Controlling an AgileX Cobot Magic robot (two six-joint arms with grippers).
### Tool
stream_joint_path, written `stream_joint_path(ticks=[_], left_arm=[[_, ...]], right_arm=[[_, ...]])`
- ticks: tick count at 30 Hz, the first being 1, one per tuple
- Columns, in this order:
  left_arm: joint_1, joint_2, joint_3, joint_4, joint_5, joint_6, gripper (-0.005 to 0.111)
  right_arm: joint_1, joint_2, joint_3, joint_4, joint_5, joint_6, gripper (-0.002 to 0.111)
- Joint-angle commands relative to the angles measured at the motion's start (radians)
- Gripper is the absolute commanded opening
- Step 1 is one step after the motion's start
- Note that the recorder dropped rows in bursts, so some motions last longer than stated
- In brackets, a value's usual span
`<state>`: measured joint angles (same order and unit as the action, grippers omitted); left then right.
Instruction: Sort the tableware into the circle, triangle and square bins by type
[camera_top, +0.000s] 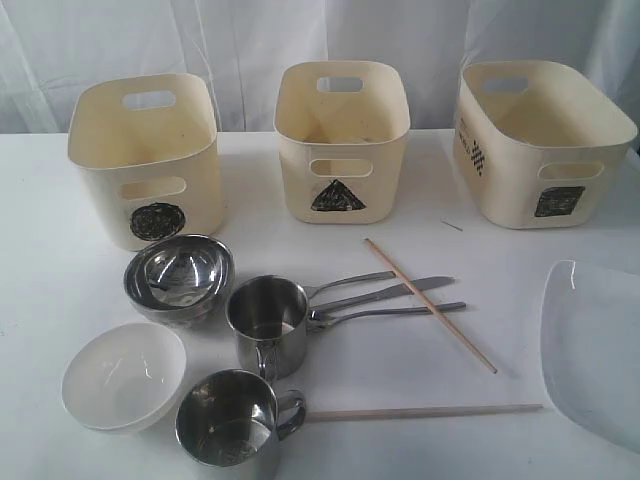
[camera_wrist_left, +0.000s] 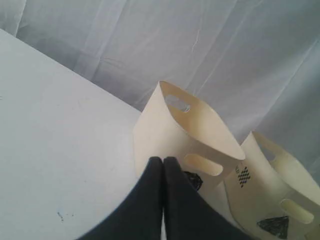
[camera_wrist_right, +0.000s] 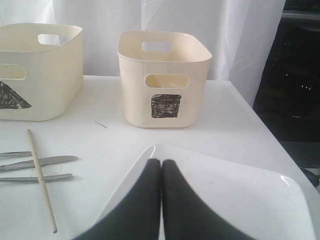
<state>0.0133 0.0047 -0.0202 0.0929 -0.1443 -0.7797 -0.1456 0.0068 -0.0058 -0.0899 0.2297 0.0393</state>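
Note:
Three cream bins stand along the back: circle bin (camera_top: 145, 160), triangle bin (camera_top: 340, 140), square bin (camera_top: 540, 140). In front lie stacked steel bowls (camera_top: 180, 277), a white bowl (camera_top: 123, 375), two steel mugs (camera_top: 267, 325) (camera_top: 232, 422), the fork, knife and spoon (camera_top: 385, 298), two chopsticks (camera_top: 428, 303) (camera_top: 425, 411) and a clear plate (camera_top: 595, 350). Neither arm appears in the exterior view. My left gripper (camera_wrist_left: 163, 161) is shut and empty, with the circle bin (camera_wrist_left: 185, 140) just beyond it. My right gripper (camera_wrist_right: 161, 163) is shut and empty above the clear plate (camera_wrist_right: 235, 195), facing the square bin (camera_wrist_right: 164, 80).
A white curtain hangs behind the table. The table's right edge (camera_wrist_right: 270, 135) drops to a dark area. A small thin scrap (camera_top: 452, 226) lies between the triangle and square bins. The white tabletop (camera_top: 60, 230) shows bare at the left.

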Motion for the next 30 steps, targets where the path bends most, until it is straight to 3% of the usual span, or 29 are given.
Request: stream_joint_path(ticks=[1,8,10,11,12,15,16,20,22,25,26,30], left_arm=[[0.005,-0.005,-0.029,-0.010,-0.046,-0.040,0.000],[0.005,-0.005,-0.040,0.008,-0.097,-0.092,0.000],[-0.004,-0.005,-0.082,0.063,0.021,-0.129,0.000],[-0.022,-0.001,-0.142,0.099,0.170,-0.139,0.000],[-0.034,0.019,-0.172,0.102,0.223,-0.123,0.000],[-0.140,0.205,-0.318,0.066,0.366,0.066,0.000],[-0.192,0.308,-0.380,0.001,0.420,0.215,0.000],[-0.275,0.599,-0.517,-0.098,0.586,0.555,0.001],[-0.277,0.744,-0.556,-0.098,0.599,0.668,0.014],[-0.277,0.899,-0.588,-0.093,0.566,0.710,0.061],[-0.277,0.928,-0.589,-0.093,0.561,0.710,0.068],[-0.277,1.091,-0.599,-0.093,0.559,0.710,0.069]], right_arm=[[-0.004,-0.007,0.006,-0.007,-0.007,0.002,0.000],[-0.004,-0.007,0.006,-0.007,-0.007,0.002,0.000],[-0.004,-0.007,0.006,-0.007,-0.007,0.002,0.000],[-0.004,-0.007,0.006,-0.007,-0.007,0.002,0.000],[-0.004,-0.007,0.006,-0.007,-0.010,0.002,0.000],[-0.004,-0.007,0.006,-0.007,-0.010,0.002,0.000],[-0.004,-0.007,0.006,-0.007,-0.010,0.002,0.000],[-0.004,-0.007,0.006,-0.007,-0.010,0.002,0.000],[-0.004,-0.007,0.006,-0.007,-0.008,0.002,0.000],[-0.004,-0.007,0.006,-0.007,-0.008,0.002,0.000],[-0.004,-0.007,0.006,-0.007,-0.008,0.002,0.000],[-0.004,-0.007,0.006,-0.007,-0.010,0.002,0.000]])
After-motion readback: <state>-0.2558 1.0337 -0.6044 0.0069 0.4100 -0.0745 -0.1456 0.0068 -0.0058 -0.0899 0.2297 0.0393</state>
